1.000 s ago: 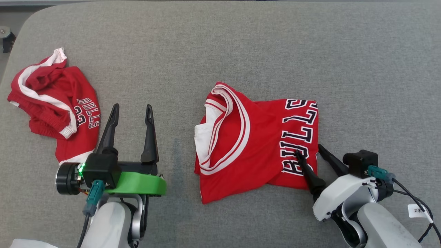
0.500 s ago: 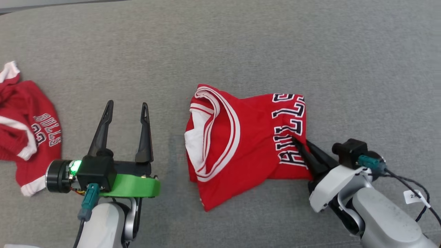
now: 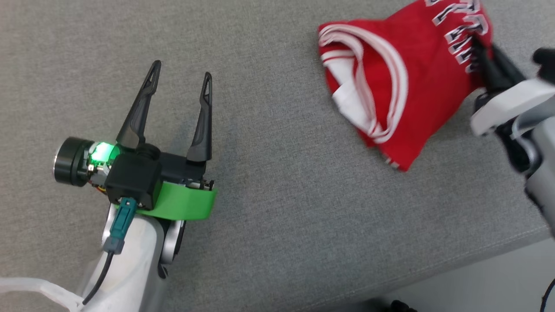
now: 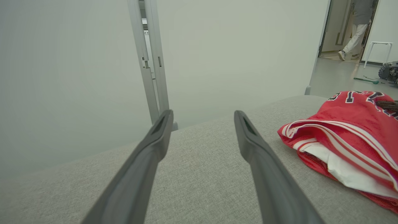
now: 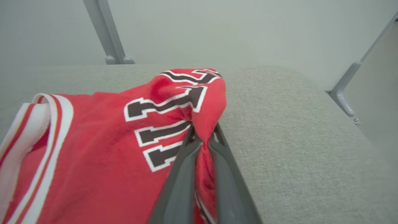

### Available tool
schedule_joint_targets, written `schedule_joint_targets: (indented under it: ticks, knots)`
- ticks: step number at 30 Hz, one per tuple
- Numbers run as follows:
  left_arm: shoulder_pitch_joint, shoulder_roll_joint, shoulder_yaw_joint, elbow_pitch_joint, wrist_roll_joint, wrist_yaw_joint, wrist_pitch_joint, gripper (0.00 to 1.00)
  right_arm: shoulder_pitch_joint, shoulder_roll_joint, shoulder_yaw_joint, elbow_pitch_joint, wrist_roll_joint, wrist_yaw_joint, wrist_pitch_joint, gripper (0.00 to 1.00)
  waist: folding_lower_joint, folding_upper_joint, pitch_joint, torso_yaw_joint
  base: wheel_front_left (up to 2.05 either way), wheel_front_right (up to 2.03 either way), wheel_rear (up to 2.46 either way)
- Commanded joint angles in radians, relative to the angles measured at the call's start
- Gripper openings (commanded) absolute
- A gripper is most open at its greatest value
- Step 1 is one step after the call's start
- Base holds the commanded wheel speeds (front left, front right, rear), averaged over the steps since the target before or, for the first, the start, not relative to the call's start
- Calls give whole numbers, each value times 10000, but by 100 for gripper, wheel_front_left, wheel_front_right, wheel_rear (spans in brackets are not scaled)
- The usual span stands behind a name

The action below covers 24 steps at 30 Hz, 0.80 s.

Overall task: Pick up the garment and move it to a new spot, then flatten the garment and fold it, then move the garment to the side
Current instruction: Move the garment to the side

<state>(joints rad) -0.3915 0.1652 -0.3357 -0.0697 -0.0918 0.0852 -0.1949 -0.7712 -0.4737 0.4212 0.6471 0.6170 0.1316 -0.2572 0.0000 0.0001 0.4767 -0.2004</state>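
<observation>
The garment [image 3: 412,86] is a folded red jersey with white trim and dark lettering, lying bunched at the head view's upper right on the grey cushion [image 3: 277,182]. My right gripper [image 3: 477,41] is shut on its lettered edge. In the right wrist view the fabric [image 5: 108,140] is pinched between the closed fingers of that gripper [image 5: 203,130] and drapes over them. My left gripper [image 3: 182,71] hovers open over bare cushion to the left, well apart from the jersey. In the left wrist view that gripper [image 4: 202,115] holds nothing and the jersey [image 4: 348,124] lies to its right.
The cushion's front edge [image 3: 498,242] runs across the lower right, with pale floor below it. A pale wall and metal posts [image 4: 152,62] stand behind the cushion. A person [image 4: 357,28] walks in a doorway far off, near a white stool [image 4: 377,46].
My right gripper has gone from open to shut on the jersey's lettered edge, and the jersey has bunched up. The head camera has swung, so the whole picture has shifted. The left gripper stays open.
</observation>
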Motion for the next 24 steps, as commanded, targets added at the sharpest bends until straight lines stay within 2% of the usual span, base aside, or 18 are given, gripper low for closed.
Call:
schedule_joint_targets:
  ticks: [1, 7, 12, 13, 14, 15, 19, 24]
  knots:
    - [-363, 118, -25, -117, 156, -65, 57, 100, -552, -297, -269, 299, 160, -18, -75, 0, 0, -1, 1672, 48, 0, 0, 0]
    - [-987, 229, -219, -511, 377, -199, 230, 100, -1805, -1538, -1572, 1464, 473, -18, -83, 0, 0, -1, 2717, 421, 0, 0, 0]
    - [-1403, 177, -512, -715, 582, -333, 333, 100, -2033, -2157, -2452, 1908, 81, -16, -87, 0, 0, -1, 3091, 631, 0, 0, 0]
    - [-1473, 163, -567, -728, 621, -336, 340, 100, -2036, -2202, -2565, 1970, -52, -16, -88, 36, 0, -1, 3112, 638, 0, 0, 0]
    - [-1514, 156, -596, -726, 630, -344, 346, 100, -2038, -2225, -2679, 2048, -152, -18, -88, 92, 0, -1, 3119, 630, 0, 0, 0]
    - [-1555, 140, -643, -712, 621, -366, 336, 100, -1994, -2244, -2815, 2119, -323, -18, -89, 100, 0, -1, 3101, 615, 0, 0, 0]
    - [-1441, 121, -692, -505, 551, -311, 260, 100, -1476, -2148, -3533, 2215, -796, -18, -88, 100, 0, -1, 2787, 515, 0, 0, 0]
    - [-953, 140, -561, -95, 288, -150, 80, 100, -288, -1744, -4949, 1213, -1210, -15, -86, 100, 0, -1, 1995, 319, 0, 0, 0]
